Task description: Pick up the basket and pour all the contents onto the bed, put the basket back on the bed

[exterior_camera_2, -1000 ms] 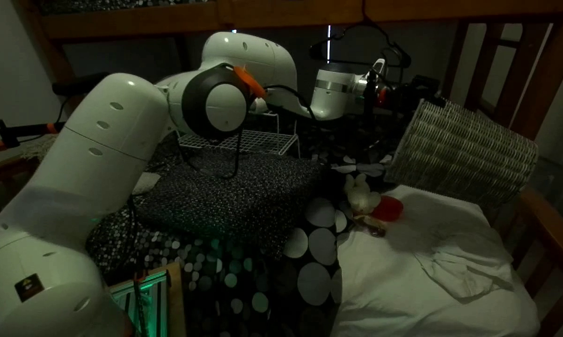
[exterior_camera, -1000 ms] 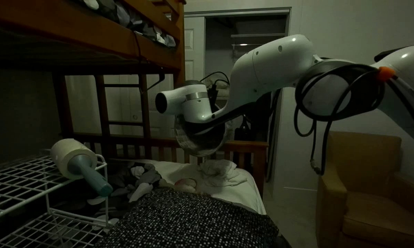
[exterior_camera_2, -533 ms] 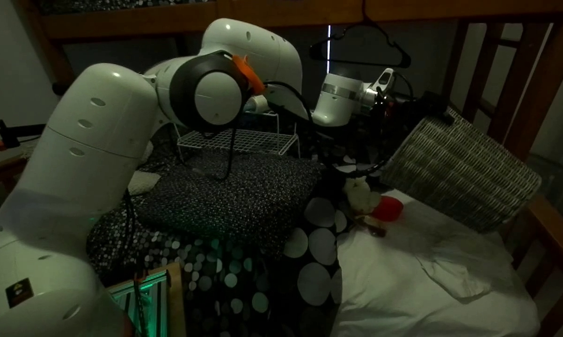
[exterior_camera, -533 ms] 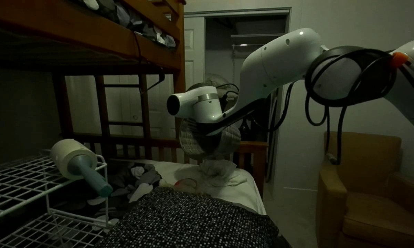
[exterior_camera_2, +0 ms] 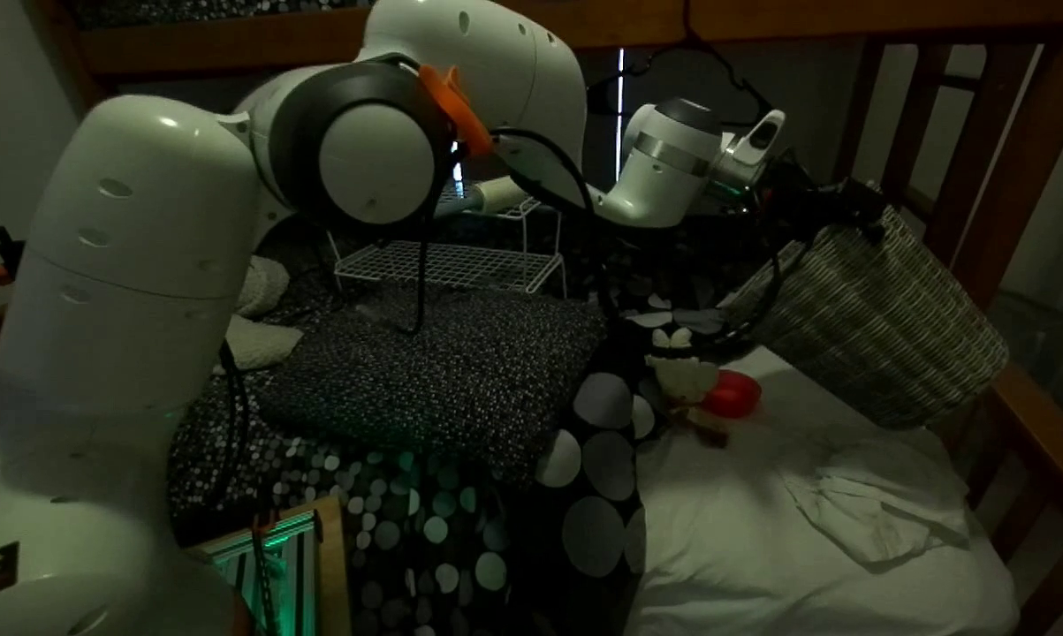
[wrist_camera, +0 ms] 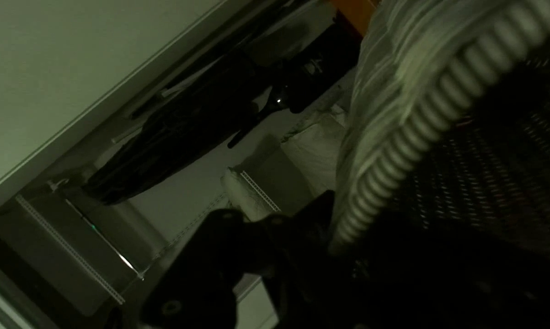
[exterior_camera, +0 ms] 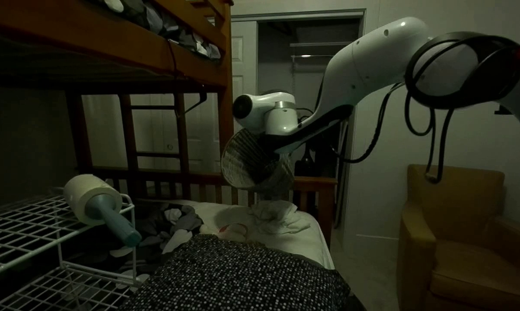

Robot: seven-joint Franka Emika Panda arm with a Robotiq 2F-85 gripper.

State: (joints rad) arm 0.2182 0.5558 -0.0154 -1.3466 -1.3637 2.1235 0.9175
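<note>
My gripper point(exterior_camera_2: 858, 212) is clamped on the rim of the basket point(exterior_camera_2: 889, 331), holding it tilted above the far right of the bed point(exterior_camera_2: 743, 530) in an exterior view. A white toy point(exterior_camera_2: 686, 380) and a red thing point(exterior_camera_2: 732, 394) lie below, to its left.

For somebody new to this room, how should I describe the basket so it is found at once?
Find the wooden bunk bed, then the lower level's white sheet. Above it, the end effector holds the basket by its rim. Unlike the red object on the bed, it is woven, greyish and tilted.
</note>
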